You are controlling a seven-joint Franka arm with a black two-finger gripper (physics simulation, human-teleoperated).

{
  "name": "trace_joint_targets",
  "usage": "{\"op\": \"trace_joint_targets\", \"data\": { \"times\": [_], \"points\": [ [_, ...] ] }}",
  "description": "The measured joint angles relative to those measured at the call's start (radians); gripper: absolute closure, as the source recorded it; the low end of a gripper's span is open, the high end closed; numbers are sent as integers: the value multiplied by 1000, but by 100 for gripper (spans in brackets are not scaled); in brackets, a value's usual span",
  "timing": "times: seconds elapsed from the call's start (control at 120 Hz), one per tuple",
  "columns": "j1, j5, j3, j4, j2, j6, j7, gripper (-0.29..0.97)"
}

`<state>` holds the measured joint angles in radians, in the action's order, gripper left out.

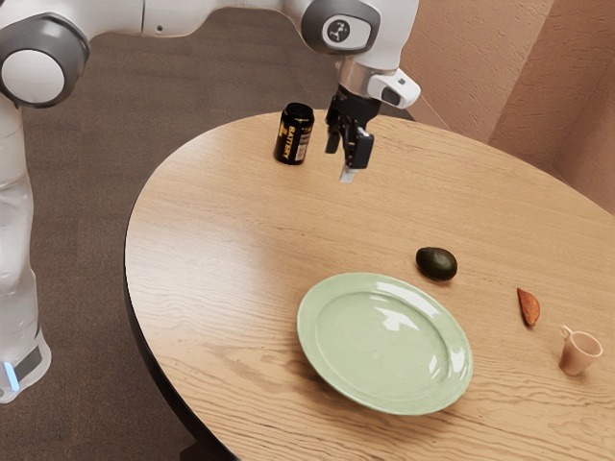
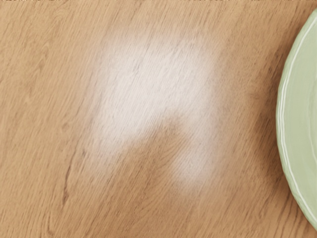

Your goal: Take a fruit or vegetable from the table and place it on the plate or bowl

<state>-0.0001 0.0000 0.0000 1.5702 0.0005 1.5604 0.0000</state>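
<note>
The avocado [image 1: 436, 262] is seen lying on the desk [image 1: 221, 250], dark and oval, just beside the far rim of the pale green plate [image 1: 384, 342] and apart from it by a narrow strip of wood. Its long axis is judged to run roughly across the exterior view. Further toward the exterior view's right an orange pointed piece [image 1: 528, 306] and a small pink cup [image 1: 579, 351] are found; a black battery can [image 1: 294, 133] stands at the far edge. The gripper [image 1: 341, 161] hangs above bare wood near that can, its fingers parted and nothing held between them. From it the avocado lies well apart, toward the exterior view's lower right — a reach across and down is called for. In the wrist view only desk grain [image 2: 124, 99] and the plate's rim [image 2: 297, 124] are caught — the fruit is not yet under the hand.
</note>
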Motion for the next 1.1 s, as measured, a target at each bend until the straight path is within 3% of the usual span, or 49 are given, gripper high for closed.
{"op": "trace_joint_targets", "data": {
  "times": [0.008, 0.033, 0.05, 0.117, 0.2, 0.467, 0.583, 0.617, 0.65, 0.742, 0.825, 0.958, 1.033, 1.1],
  "points": [
    [0, 0, 0, 0, 0, 0, 0, 0],
    [-127, -23, 145, -182, 123, -30, 15, 1],
    [-141, -36, 210, -264, 181, -48, 25, 1],
    [4, -74, 342, -424, 290, -107, 61, 1],
    [47, -100, 385, -475, 325, -159, 101, 0],
    [61, -131, 404, -494, 315, -243, 198, 0],
    [79, -80, 438, -609, -69, -261, 240, 0],
    [98, -70, 436, -621, -128, -259, 282, 0],
    [53, -61, 439, -615, -137, -255, 336, 0],
    [-9, -47, 442, -540, -44, -237, 472, 0],
    [9, -40, 372, -454, 108, -170, 601, 0],
    [-160, -28, 245, -418, 338, -83, 774, 0],
    [-168, -36, 224, -414, 413, -21, 847, 0],
    [-149, -84, 218, -413, 441, 31, 904, 0]
  ]
}}
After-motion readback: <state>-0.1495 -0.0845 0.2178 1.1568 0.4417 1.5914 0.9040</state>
